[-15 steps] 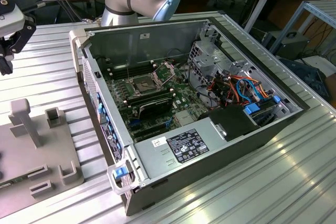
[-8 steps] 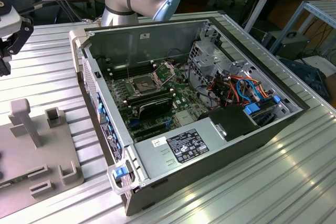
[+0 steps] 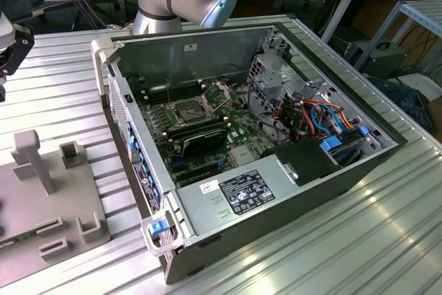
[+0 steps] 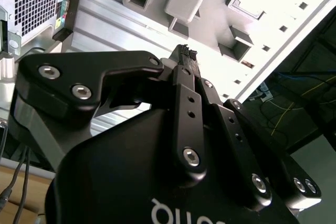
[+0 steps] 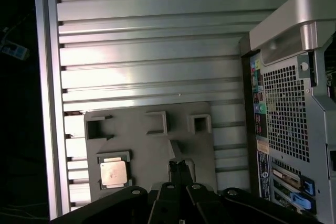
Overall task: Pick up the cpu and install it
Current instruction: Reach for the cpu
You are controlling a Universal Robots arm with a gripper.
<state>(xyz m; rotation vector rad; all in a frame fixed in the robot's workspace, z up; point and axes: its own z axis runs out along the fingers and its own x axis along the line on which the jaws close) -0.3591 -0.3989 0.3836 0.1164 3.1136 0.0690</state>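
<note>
The cpu (image 5: 114,173) is a small silvery-tan square chip lying flat in a recess of the grey fixture plate (image 5: 157,145), seen in the first wrist view. My gripper (image 5: 178,166) hangs above that plate, off to one side of the chip and not touching it. Its two black fingers are pressed together with nothing between them, and they also meet in the second wrist view at the gripper (image 4: 186,56). In the exterior view the motherboard socket (image 3: 188,110) sits inside the open computer case (image 3: 290,191) with its metal frame lifted.
The fixture plate (image 3: 48,191) lies on the ribbed metal table at the exterior view's left, with upright posts and blocks. The case's rear panel (image 5: 289,114) stands close beside the plate. Cables, a drive cage and a power supply crowd the case around the socket.
</note>
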